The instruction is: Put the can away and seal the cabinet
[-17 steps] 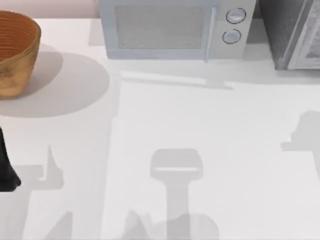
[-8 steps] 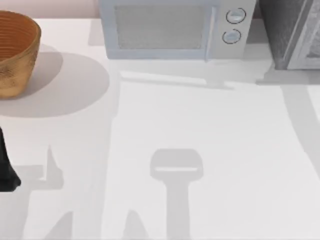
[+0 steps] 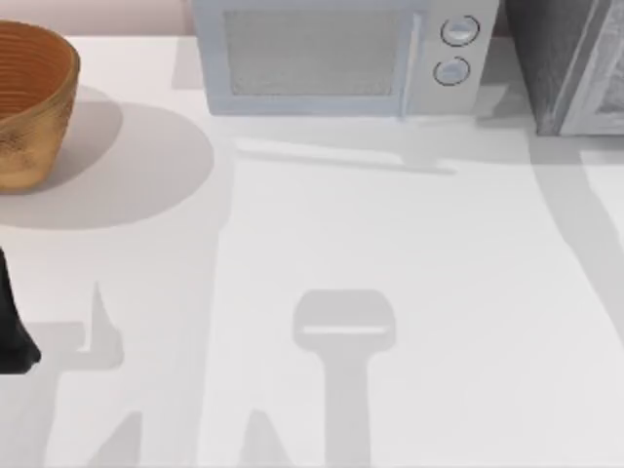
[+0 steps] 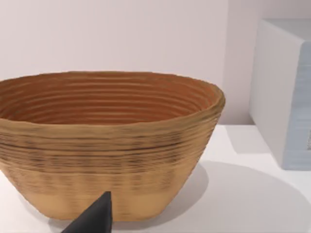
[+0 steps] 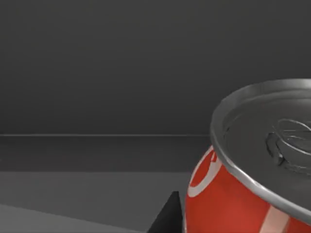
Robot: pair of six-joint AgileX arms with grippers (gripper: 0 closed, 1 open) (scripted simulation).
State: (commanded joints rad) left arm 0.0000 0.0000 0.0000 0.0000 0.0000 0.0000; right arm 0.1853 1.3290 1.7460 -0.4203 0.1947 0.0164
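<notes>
The red can with its silver top sits close up in the right wrist view, inside the dark interior of the cabinet. A dark fingertip of my right gripper rests against the can's side; the other finger is hidden. In the top view the cabinet stands at the far right corner, its lighter door panel angled outward. My left gripper is parked at the table's left edge, and its fingertip points at the basket.
A woven brown basket stands at the far left. A pale grey microwave with two round knobs sits at the back centre, just left of the cabinet. Arm shadows cross the white table.
The right arm's shadow on the table's right side has stretched and shifted toward the cabinet. The left arm has not moved.
</notes>
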